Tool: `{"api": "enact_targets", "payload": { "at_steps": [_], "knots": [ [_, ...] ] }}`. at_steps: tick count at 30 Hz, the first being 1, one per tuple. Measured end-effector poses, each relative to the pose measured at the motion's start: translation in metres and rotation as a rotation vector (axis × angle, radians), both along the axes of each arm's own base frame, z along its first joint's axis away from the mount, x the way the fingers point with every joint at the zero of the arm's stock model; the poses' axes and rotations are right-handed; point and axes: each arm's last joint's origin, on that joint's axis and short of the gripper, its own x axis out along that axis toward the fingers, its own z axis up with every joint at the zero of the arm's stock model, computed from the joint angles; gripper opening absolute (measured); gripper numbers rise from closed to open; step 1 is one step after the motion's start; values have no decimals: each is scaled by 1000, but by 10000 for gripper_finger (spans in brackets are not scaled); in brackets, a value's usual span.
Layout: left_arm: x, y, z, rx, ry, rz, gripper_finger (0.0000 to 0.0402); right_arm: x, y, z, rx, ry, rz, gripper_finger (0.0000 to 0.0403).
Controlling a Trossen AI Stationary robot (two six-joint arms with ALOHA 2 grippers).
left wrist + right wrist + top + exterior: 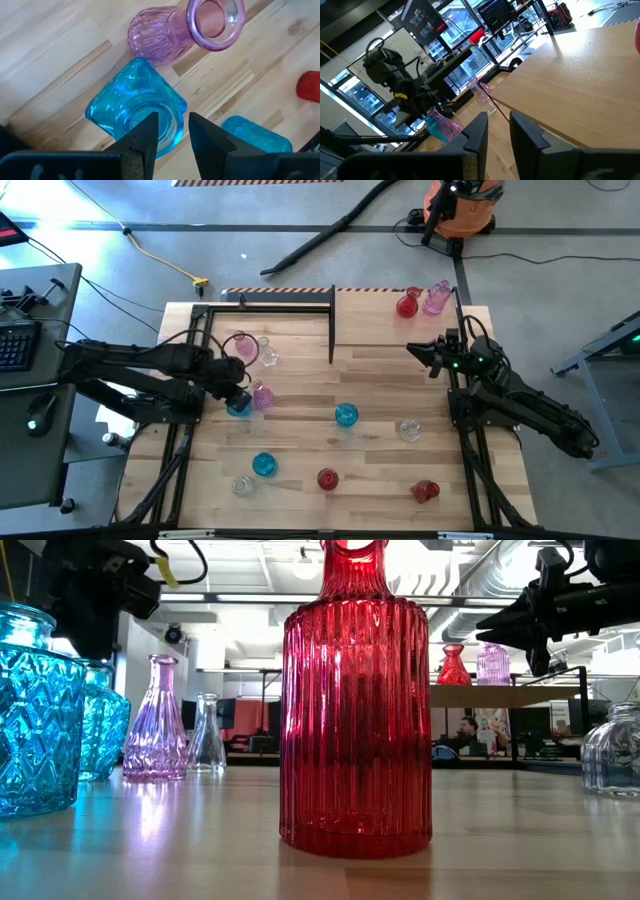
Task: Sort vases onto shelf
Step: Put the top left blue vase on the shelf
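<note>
Red ribbed vase point(355, 700): upright, close to the table's point(300, 380) near edge, about midway along it; untouched.

Left gripper point(172, 117): over the table's left half, at the top of the blue vase point(135, 112). Fingers point(149, 131) slightly apart, straddling the near rim of the mouth, one apparently just inside it; not yet clamped on the glass.

Pink vase point(160, 40): just beside the blue vase, body apparently touching it on the side away from the gripper.

Right gripper point(420, 353): raised off the right side of the table, level with the shelf's front edge; fingers a little apart, nothing between them.

Shelf point(370, 315): along the far edge, right of centre; one red vase point(407, 306) and one pink-lilac vase point(436, 298) standing at its right end.

Remaining vases: scattered over the middle and the near part of the table, well apart from both grippers, except a pink one and a clear one at the far left, fairly close to the left gripper.

Hazards, as judged:
- Slip on closing: smooth glass, thin rim, shallow bite; likely to twist or drop out during the lift.
- Knock to the pink neighbour: any sideways drag of the blue vase apt to tip it, despite its wide base and low centre.
- Crack at the rim from an over-hard squeeze.
- Crowding at the shelf: right arm waiting near the route there.
</note>
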Motion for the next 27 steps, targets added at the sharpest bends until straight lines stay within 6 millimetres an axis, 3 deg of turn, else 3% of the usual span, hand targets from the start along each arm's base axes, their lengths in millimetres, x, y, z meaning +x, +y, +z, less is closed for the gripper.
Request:
{"api": "enact_targets", "payload": {
  "at_steps": [21, 27],
  "knots": [
    [13, 0, -13, 41, 82, -71, 101, 0, 0, 0, 0, 0, 0, 62],
    [13, 1, -13, 65, 83, -71, 66, 0, 0, 0, 0, 1, 0, 62]
  ]
}}
